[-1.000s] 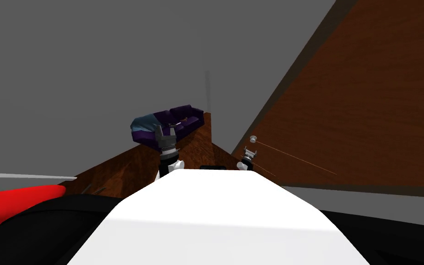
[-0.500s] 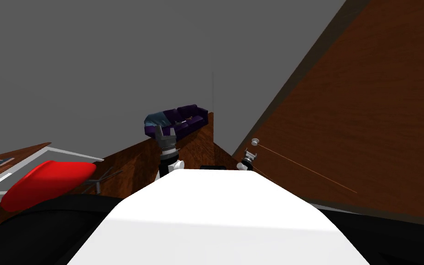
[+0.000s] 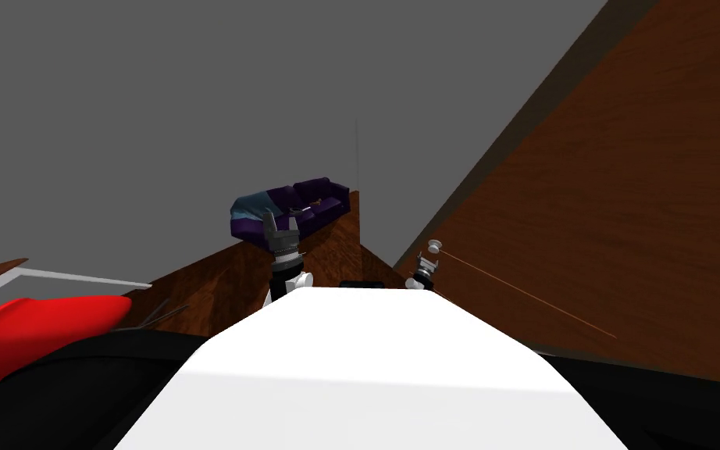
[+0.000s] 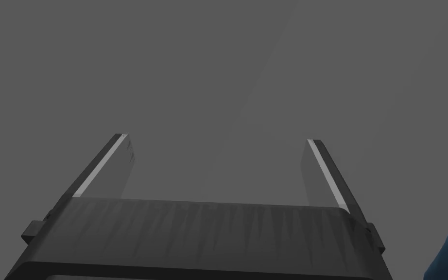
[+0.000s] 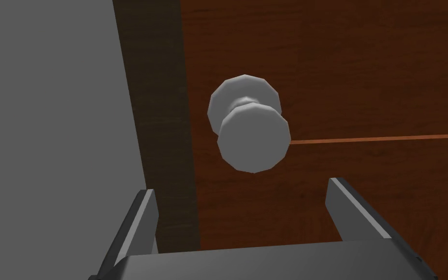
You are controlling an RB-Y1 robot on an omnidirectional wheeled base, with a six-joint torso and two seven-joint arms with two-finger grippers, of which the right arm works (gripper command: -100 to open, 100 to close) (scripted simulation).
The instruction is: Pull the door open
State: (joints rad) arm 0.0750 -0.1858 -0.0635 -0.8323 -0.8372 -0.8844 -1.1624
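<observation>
The red object is cut off by the head view's left edge, the door by its top and right edges. The sofa is partly hidden behind the left jaws.

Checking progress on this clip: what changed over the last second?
The right end effector has drawn nearer the grey doorknob on the brown door. Its fingers are open, with nothing gripped yet. I also turned slightly. The left end effector stayed raised and open.

Purple sofa, seemingly on floor
</observation>
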